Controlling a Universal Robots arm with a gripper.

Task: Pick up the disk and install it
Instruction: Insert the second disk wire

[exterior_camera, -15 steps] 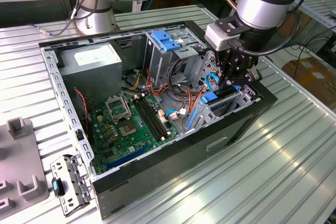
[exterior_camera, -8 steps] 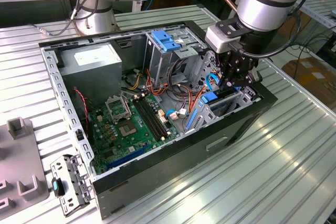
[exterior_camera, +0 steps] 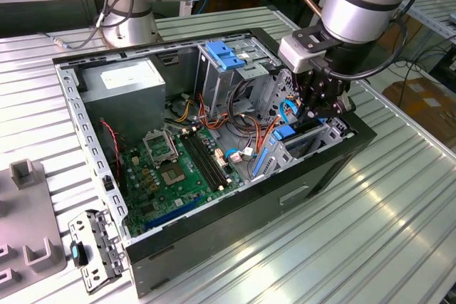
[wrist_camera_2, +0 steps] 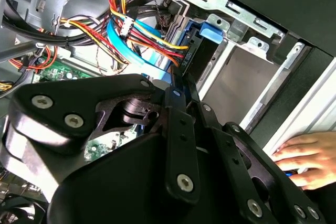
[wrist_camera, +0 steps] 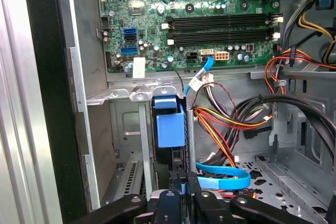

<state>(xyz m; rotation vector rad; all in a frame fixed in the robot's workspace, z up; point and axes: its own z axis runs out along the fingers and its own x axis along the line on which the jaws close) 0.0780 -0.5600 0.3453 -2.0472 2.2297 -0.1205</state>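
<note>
Currently:
gripper: clenched on the disk, fingers pinching its top edge
disk: upright, partly down in the lower bay by the case's front wall
step: insertion, looks near seated
next move needs: straight push, clear of cables
far: motherboard; a hand beyond the case edge

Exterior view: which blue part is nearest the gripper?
The disk, blue-railed, right at the gripper; the ribbed blue latch sits apart atop the tall bay.

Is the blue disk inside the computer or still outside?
Inside. The disk stands on edge down in the metal bay of the computer case, with the gripper right at its end.
</note>
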